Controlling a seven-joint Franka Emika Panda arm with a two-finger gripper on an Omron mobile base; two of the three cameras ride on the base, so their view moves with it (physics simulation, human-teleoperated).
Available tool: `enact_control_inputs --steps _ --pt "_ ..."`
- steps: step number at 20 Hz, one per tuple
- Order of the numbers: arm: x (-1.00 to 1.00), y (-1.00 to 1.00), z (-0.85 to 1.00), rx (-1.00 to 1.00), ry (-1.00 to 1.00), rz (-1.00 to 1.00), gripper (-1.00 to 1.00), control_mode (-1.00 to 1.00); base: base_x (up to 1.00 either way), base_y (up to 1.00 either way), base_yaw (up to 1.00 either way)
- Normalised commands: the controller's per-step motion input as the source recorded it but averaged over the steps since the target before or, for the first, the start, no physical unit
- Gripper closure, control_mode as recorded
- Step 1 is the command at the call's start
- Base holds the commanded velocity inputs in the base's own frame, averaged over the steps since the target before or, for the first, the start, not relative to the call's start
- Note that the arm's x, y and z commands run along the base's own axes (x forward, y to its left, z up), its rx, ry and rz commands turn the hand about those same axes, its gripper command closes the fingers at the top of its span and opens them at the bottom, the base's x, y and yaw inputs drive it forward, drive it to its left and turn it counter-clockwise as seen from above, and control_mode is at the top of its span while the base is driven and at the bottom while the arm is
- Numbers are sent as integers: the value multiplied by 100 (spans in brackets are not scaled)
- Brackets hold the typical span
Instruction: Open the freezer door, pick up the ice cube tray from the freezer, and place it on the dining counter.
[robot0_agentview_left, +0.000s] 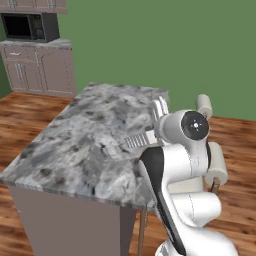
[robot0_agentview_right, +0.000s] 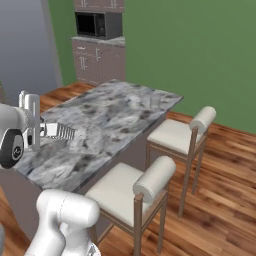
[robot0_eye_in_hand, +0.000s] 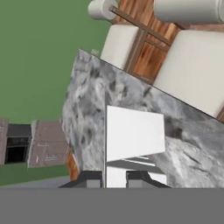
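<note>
The ice cube tray is a small white ridged rectangle, and my gripper is shut on its near end. It hangs roughly level over the dining counter, near the marbled top's edge on the stool side. From the right base camera, the tray sticks out from my gripper well above the counter. The hand view has the tray as a plain white slab between my fingertips, with the counter beneath. The freezer and its door are out of view.
Two white-cushioned stools stand along the counter's right side. A microwave sits on taupe cabinets against the green wall. Wood floor surrounds the island. A tall plain grey face stands far left.
</note>
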Motion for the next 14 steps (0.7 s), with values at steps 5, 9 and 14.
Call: enact_control_inputs --steps 5,9,14 --pt "60 14 -39 0 -9 -11 100 -100 0 0 0" --pt "49 20 -25 0 -18 -13 100 -100 0 0 0" --pt "40 23 -23 0 -22 -13 100 -100 0 0 0"
